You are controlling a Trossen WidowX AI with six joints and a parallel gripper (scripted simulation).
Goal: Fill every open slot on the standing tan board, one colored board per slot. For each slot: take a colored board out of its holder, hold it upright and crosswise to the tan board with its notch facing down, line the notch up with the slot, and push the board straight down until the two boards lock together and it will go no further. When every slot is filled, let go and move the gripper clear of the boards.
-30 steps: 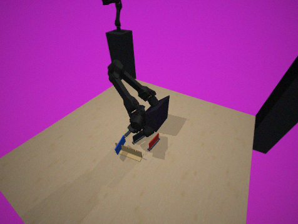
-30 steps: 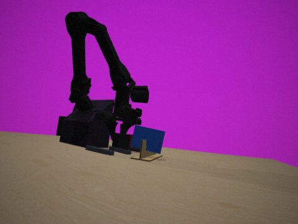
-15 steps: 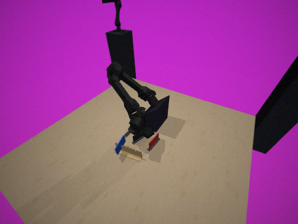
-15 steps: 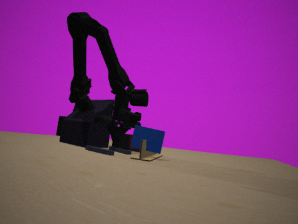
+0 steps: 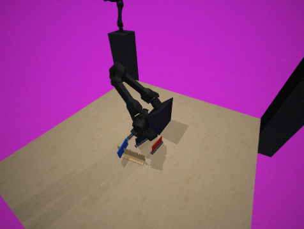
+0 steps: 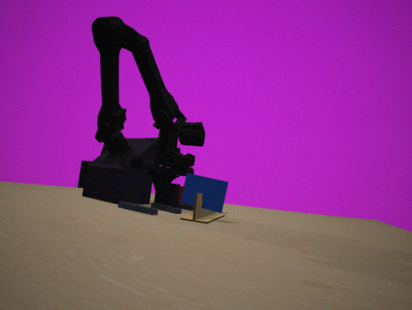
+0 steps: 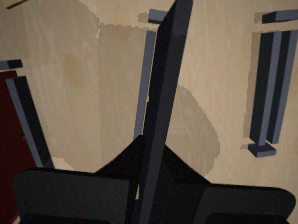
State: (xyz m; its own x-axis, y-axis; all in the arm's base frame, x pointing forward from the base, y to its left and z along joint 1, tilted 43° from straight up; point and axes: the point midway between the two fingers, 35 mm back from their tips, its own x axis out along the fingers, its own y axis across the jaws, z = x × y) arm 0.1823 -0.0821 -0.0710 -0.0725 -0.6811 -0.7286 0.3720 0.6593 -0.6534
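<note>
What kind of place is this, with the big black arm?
Maybe a robot practice table. A robot arm stands by a wooden tabletop, and a blue board sits across a tan slotted board, like a puzzle.

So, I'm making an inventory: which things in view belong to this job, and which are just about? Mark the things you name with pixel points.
For the job:
- slotted tan board (image 5: 135,155) (image 6: 197,208) (image 7: 16,3)
- blue board (image 5: 122,148) (image 6: 212,192)
- red board (image 5: 157,144) (image 6: 179,196) (image 7: 9,150)
- dark board (image 5: 140,141) (image 6: 176,195) (image 7: 167,75)
- three board holders (image 5: 129,136) (image 6: 138,208) (image 7: 271,75)

Apparently just about:
- rear arm (image 5: 119,14)
- its black pedestal (image 5: 124,48)
- tall black block (image 5: 284,118) at right
</note>
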